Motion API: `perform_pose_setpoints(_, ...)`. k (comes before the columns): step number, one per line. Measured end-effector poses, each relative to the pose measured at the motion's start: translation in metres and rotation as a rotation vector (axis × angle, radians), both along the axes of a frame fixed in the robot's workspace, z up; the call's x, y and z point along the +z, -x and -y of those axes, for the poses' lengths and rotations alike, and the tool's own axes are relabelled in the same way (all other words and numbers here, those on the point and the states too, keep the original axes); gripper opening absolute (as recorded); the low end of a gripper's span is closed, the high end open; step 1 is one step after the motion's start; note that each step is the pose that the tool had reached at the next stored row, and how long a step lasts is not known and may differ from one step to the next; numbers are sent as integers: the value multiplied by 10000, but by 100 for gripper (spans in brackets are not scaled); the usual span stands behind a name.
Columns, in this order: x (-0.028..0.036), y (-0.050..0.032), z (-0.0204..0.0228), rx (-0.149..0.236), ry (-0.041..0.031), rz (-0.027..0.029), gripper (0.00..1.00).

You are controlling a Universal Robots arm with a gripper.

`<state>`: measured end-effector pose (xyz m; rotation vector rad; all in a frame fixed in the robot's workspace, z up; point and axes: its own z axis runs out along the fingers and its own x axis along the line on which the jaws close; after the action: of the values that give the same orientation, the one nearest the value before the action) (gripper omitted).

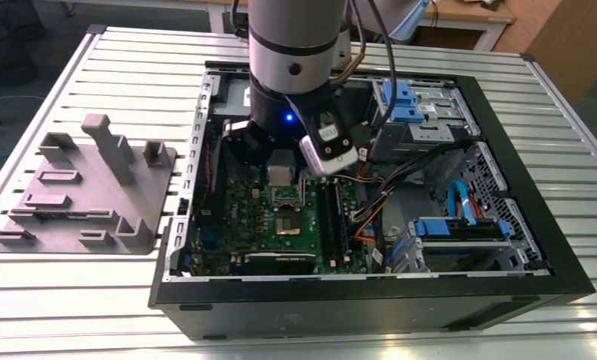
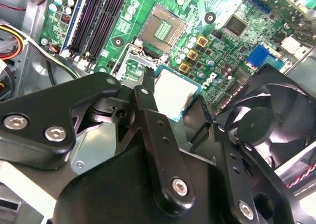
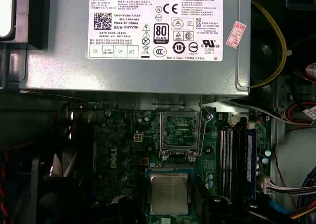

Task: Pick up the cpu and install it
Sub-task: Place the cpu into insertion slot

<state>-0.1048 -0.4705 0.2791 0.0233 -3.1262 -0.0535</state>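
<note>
You hold the small flat square cpu [image 2: 173, 88], silvery-grey metal top w/ a thin darker rim, in the gripper [image 2: 174, 96]. In the second wrist view the two black fingers [image 2: 153, 125] clamp it on two opposite edges. In the first wrist view the same cpu [image 3: 169, 193] sits btw. the dark finger ends, metal top facing the camera.

Pos. of the cpu: it hangs over the green motherboard [image 3: 123, 140], just beside the square metal-framed socket [image 3: 180, 132], and not in it. The socket [image 2: 160, 29] is open and its contact field is bare.

In the exterior view the silver-and-black robot arm [image 1: 293, 60] comes down from the upper centre of the frame into the open black PC case [image 1: 379, 300]. The case lies flat on the slatted metal tabletop [image 1: 568, 135]. The arm's end is over the upper part of the motherboard [image 1: 248, 217], and the socket [image 1: 286, 223] is lower, approx. at the frame's centre. The grey plastic holder tray w/ raised blocks [image 1: 88, 195] lies on the tabletop at the exterior view's left, beside the case.

Other parts near you:
- The black round fan [image 2: 261, 120] is close beside one finger.
- The long black RAM slots [image 3: 232, 155] run along one side of the socket.
- The silver power supply box w/ labels [image 3: 138, 36] is beyond the socket.
</note>
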Motion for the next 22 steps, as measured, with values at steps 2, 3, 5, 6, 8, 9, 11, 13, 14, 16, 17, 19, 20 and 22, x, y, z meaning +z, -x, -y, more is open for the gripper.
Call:
perform_pose_setpoints(2,-6,0,7,0,-1,0,47)
perform_pose_setpoints(3,-9,0,11,0,-1,0,47)
perform_pose_setpoints(5,-16,0,18,0,-2,1,47)
perform_pose_setpoints(6,-20,0,20,-1,-2,2,47)
perform_pose_setpoints(8,-31,0,26,0,0,0,47)
perform_pose_setpoints(9,-41,0,29,0,-1,1,47)
perform_pose_setpoints(11,-56,0,37,0,2,-1,47)
perform_pose_setpoints(13,-73,-1,45,1,0,0,47)
perform_pose_setpoints(14,-84,-4,48,0,-2,1,47)
perform_pose_setpoints(16,-103,-14,53,0,-1,0,47)
perform_pose_setpoints(17,-112,-21,55,0,0,0,47)
perform_pose_setpoints(19,-129,-38,59,0,0,0,47)
perform_pose_setpoints(20,-138,-46,61,0,0,0,47)
perform_pose_setpoints(22,-157,-60,63,0,0,0,47)
